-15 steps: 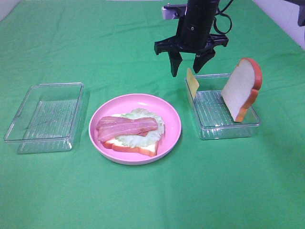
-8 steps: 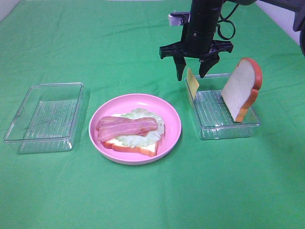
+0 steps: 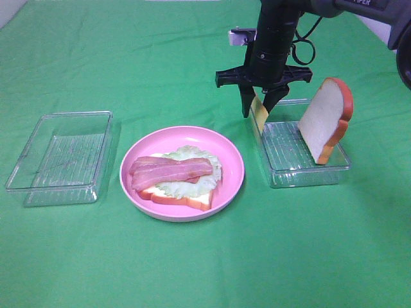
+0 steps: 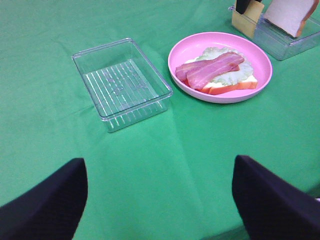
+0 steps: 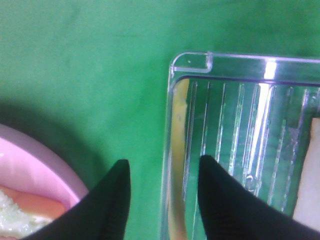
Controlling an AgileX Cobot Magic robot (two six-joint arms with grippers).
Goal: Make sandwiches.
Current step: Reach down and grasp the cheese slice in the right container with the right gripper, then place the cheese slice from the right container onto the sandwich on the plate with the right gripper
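Observation:
On the pink plate [image 3: 226, 146] lies a bread slice [image 3: 183, 199] topped with lettuce [image 3: 192, 186] and two bacon strips [image 3: 170, 171]. The yellow cheese slice [image 3: 260, 116] stands on edge against the left wall of the right clear tray [image 3: 308, 170]. A second bread slice [image 3: 325, 119] leans upright in that tray. My right gripper [image 3: 257, 108] points down over the cheese, open, one finger on each side of the cheese and the tray wall. In the right wrist view the cheese edge [image 5: 176, 165] shows between the fingers, with a gap on both sides. The left gripper [image 4: 160, 200] is open, away from everything.
An empty clear tray [image 3: 61, 157] sits left of the plate on the green cloth. The left wrist view shows that tray [image 4: 120, 82] and the plate [image 4: 262, 70] far ahead of its fingers. The plate's rim [image 5: 30, 155] lies close beside the right gripper's outer finger.
The right gripper moved right and down until its fingers straddle the cheese, and its jaws narrowed. The left gripper stayed still and open.

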